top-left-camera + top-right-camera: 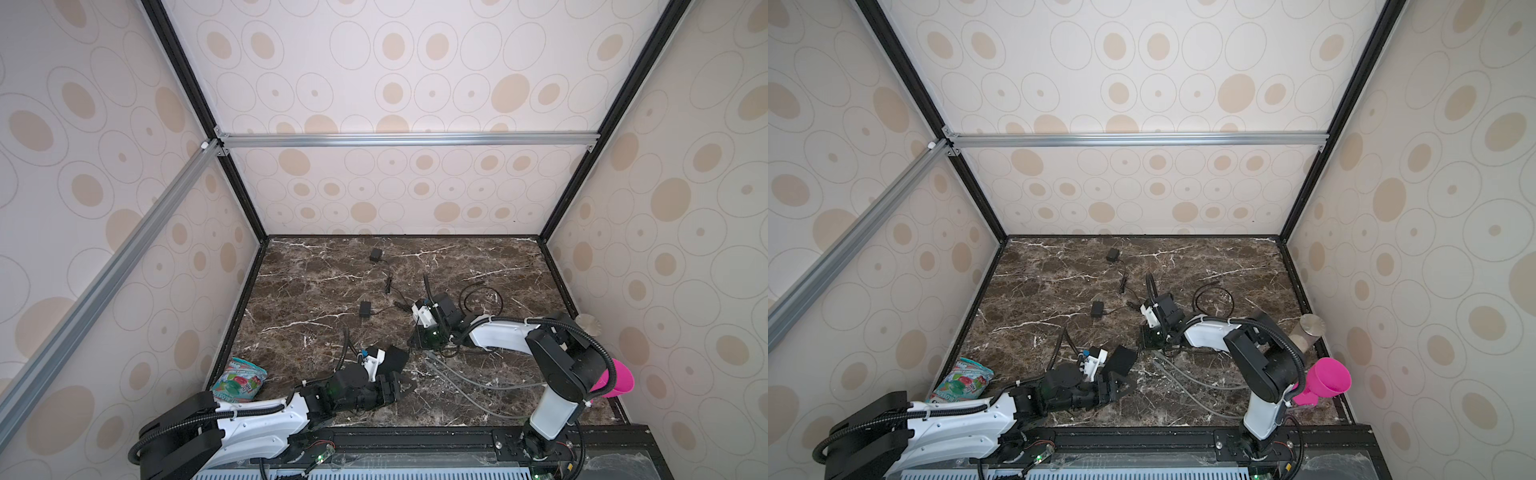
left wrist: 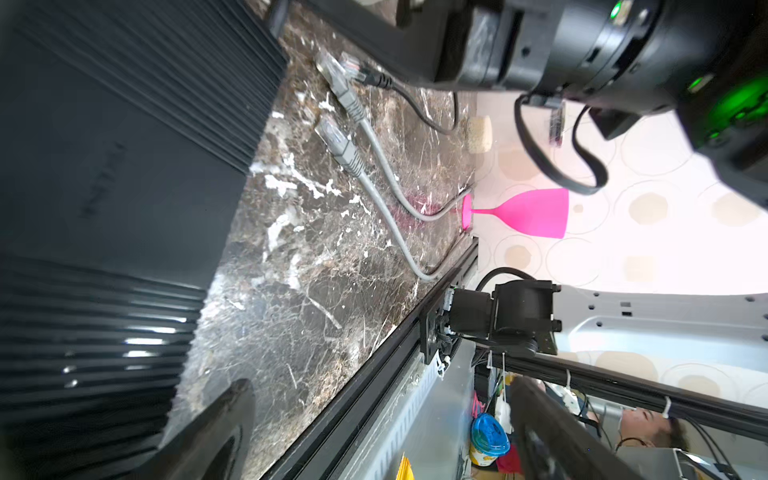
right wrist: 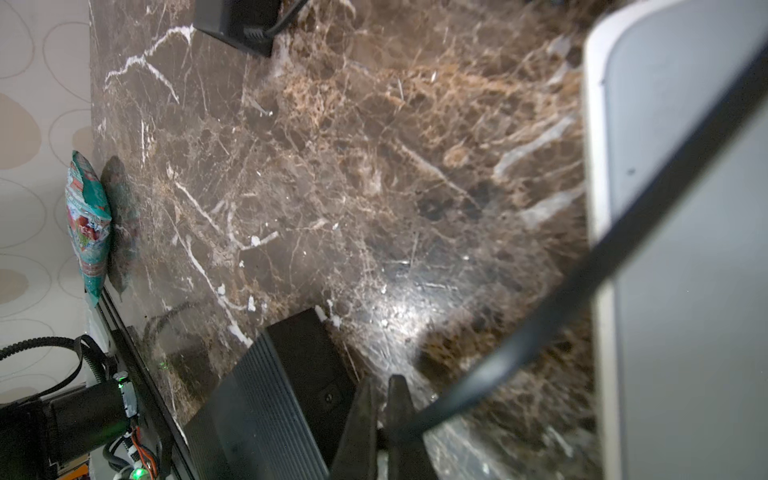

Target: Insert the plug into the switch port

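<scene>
- Black ribbed plastic is all I can see of the switch (image 1: pixel 395 358). It lies flat on the marble top (image 1: pixel 478 266) and no port shows from where I stand, so aiming at the socket is guesswork until the right face is found.
- Closed tight, the right gripper (image 3: pixel 381 386) stands just beside the switch, and a black cable (image 3: pixel 540 328) runs out from its tips. I judge it pinched on that cable. Held by the lead, the connector can droop or twist and meet the port rim crooked.
- Clear-tipped, the black plug (image 2: pixel 354 70) sits close to the switch's corner, not in it. Two grey plugs (image 2: pixel 337 143) lie near that same side of the switch and could snag or get shoved into the way.
- Spread wide, the left gripper (image 1: pixel 402 385) waits next to the switch but not around it. Nothing braces the box, so a push from the plug would likely slide it over the smooth stone rather than seat.
- Well off from the switch, on the side the right arm reaches from, the pink goblet (image 1: pixel 619 380) stands upright. A wide swing back could tip it.
</scene>
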You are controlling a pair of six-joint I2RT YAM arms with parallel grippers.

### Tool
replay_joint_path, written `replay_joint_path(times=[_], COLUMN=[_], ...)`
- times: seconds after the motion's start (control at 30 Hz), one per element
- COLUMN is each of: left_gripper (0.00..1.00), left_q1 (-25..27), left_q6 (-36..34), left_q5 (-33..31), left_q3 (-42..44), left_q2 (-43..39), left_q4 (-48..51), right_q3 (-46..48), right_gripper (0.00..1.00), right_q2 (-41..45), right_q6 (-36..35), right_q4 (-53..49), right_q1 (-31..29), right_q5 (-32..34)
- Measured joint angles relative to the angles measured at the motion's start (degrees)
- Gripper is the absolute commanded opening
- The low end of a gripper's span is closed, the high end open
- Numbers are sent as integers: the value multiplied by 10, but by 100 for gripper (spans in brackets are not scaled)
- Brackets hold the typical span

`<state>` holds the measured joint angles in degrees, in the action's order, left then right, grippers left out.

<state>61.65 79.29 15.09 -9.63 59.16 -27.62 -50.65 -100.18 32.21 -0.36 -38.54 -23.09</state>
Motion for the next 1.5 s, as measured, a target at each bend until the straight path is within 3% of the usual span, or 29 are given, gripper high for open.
replay_joint_path(times=[0.47, 0.87, 0.97, 1.2, 1.4, 1.5], left_gripper=[98, 98, 98, 98, 98, 98], left_q1=[5, -1, -33, -182, -230, -244], left_q6=[-19, -127, -136, -142, -156, -174], left_q5=[-60, -119, -122, -102, -81, -82], left_q3=[-7, -125, -109, -18, -23, -51], left_q2=[-50, 28, -8, -175, -230, -226], left_q4=[89, 282, 305, 339, 393, 425], right_q3=[0, 7, 9, 40, 68, 99], right_gripper=[0, 0, 0, 0, 0, 0], right_q2=[-7, -9, -9, -9, -8, 4], right_q6=[3, 6, 8, 48, 101, 123], right_q4=[5, 19, 23, 73, 139, 171], right_q1=[0, 0, 0, -26, -97, -99], right_q5=[-7, -11, -13, -35, -56, -65])
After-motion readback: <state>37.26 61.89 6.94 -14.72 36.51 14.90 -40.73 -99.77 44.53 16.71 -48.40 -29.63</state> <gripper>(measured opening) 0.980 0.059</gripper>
